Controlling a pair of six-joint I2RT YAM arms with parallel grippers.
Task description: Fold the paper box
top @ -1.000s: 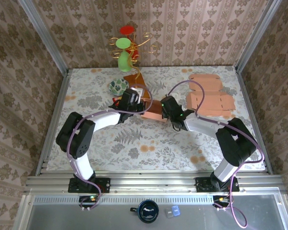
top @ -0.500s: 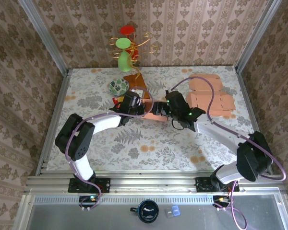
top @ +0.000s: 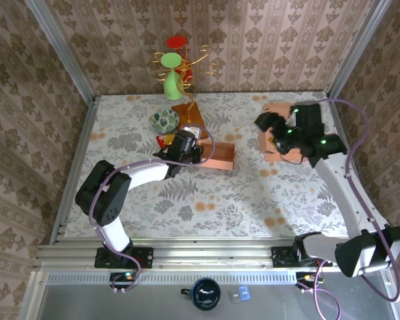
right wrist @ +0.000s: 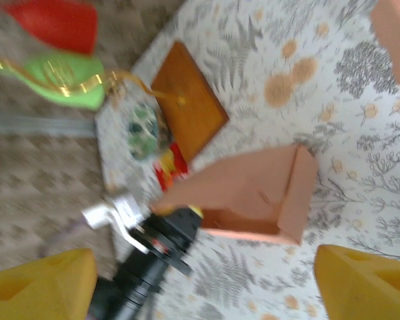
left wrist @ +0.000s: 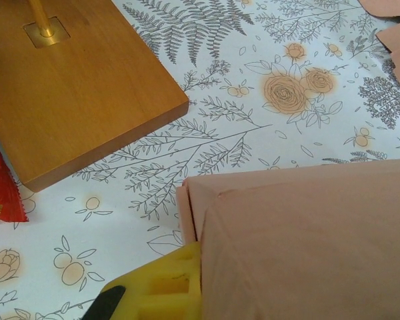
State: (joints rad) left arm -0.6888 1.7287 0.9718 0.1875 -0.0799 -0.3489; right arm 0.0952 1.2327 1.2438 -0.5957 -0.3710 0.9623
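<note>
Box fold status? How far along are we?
Done: the paper box stands on the table with its walls up, top open. In hand: the left gripper is shut on one side wall; the right gripper is open, hovering over the flat blanks. Left: release the box; probably any final tuck, though I can't tell whether one remains.

Matt pink paper box point(left wrist: 307, 247), smooth satin-varnished wooden base point(left wrist: 73, 87)

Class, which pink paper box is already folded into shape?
The box at table centre, held by the left end effector, has raised walls; the flat sheets lie right.
</note>
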